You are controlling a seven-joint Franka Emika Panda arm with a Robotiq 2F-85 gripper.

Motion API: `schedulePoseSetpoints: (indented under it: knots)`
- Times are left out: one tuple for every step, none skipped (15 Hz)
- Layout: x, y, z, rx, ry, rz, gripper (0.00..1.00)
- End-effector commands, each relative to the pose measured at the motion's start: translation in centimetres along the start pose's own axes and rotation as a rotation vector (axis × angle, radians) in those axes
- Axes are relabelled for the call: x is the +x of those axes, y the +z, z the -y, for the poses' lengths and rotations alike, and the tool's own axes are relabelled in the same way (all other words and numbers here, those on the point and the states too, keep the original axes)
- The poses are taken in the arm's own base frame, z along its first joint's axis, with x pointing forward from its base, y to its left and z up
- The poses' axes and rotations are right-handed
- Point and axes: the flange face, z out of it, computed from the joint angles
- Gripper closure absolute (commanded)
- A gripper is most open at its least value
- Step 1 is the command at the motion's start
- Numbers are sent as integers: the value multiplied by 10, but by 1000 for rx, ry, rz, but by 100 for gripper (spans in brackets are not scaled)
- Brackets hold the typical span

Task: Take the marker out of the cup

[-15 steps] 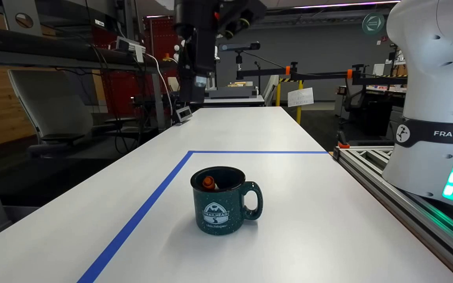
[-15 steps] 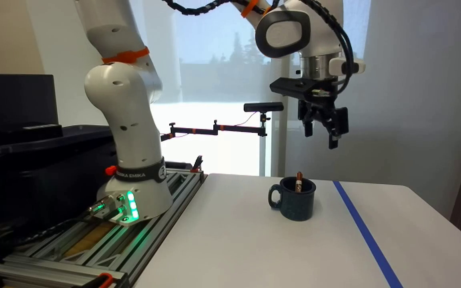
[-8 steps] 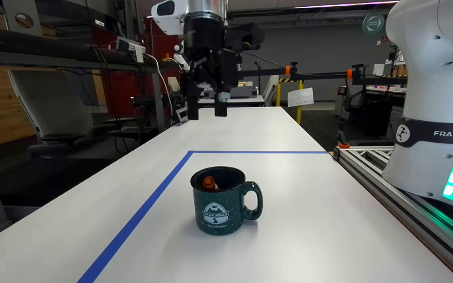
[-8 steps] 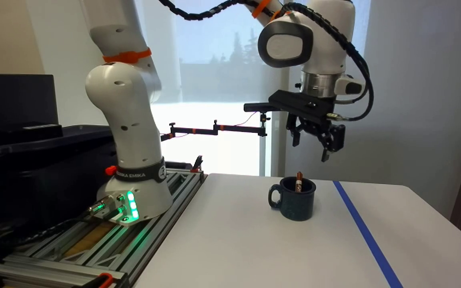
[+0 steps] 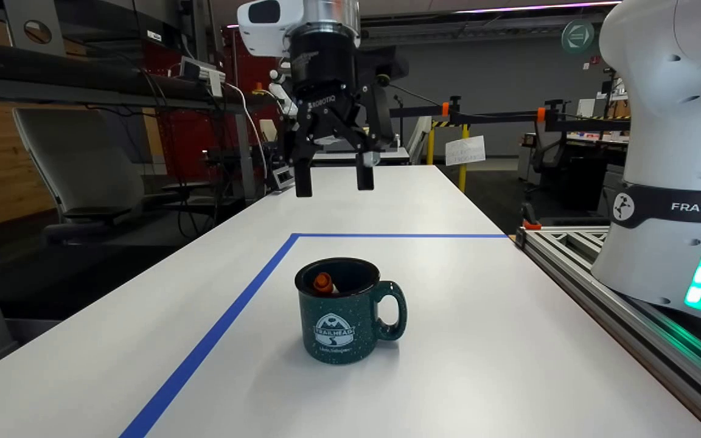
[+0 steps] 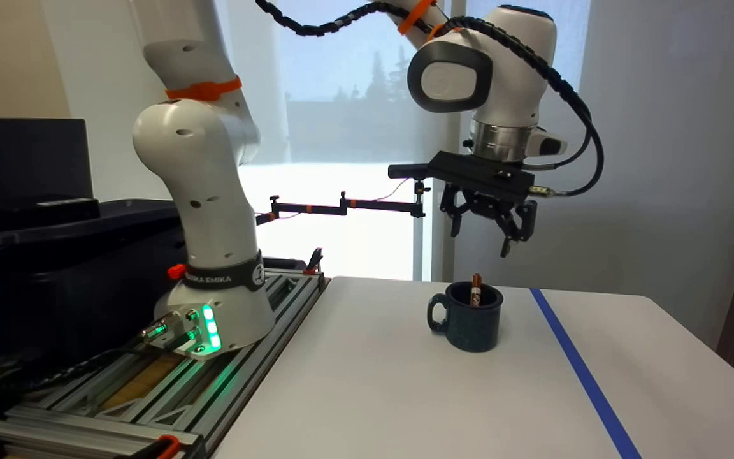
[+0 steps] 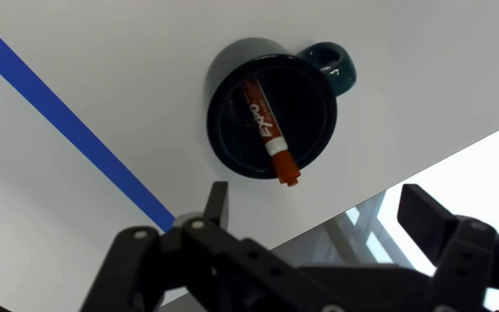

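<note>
The dark teal cup stands upright on the white table; it shows in both exterior views point(image 5: 338, 328) point(image 6: 471, 328) and in the wrist view point(image 7: 231, 55). The red-orange marker point(image 7: 270, 130) leans inside it, its capped end resting at the rim and sticking out slightly; it also shows in both exterior views point(image 5: 323, 283) point(image 6: 476, 292). The marker's lower end is inside the cup. My gripper point(image 5: 334, 190) is open and empty, above the cup and apart from it, fingers pointing down; it also shows in an exterior view point(image 6: 480, 245) and in the wrist view point(image 7: 314, 190).
Blue tape point(image 5: 223, 328) runs along the table point(image 5: 478, 340) beside the cup. The table edge lies near the cup in the wrist view point(image 7: 353, 205). A camera on an arm point(image 6: 419, 171) stands behind the table. The robot base point(image 6: 220, 306) is on a metal frame.
My gripper has come down from higher up and turned, and its fingertips now appear farther apart in an exterior view. The cup and marker have not moved.
</note>
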Motion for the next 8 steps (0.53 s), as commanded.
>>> schedulePoseSetpoints:
  knots:
    - [0,6,15,39,-197,-4,0]
    - [0,8,17,47,-244,-4,0]
    - [-1,10,17,48,-285,-4,0]
    - [-2,11,16,45,-316,-9,0]
    - [-4,12,14,48,-350,-29,0]
    - [-5,12,13,52,-375,-43,0]
    - [-8,14,11,55,-394,-55,0]
    - [-10,16,10,55,-405,-57,0]
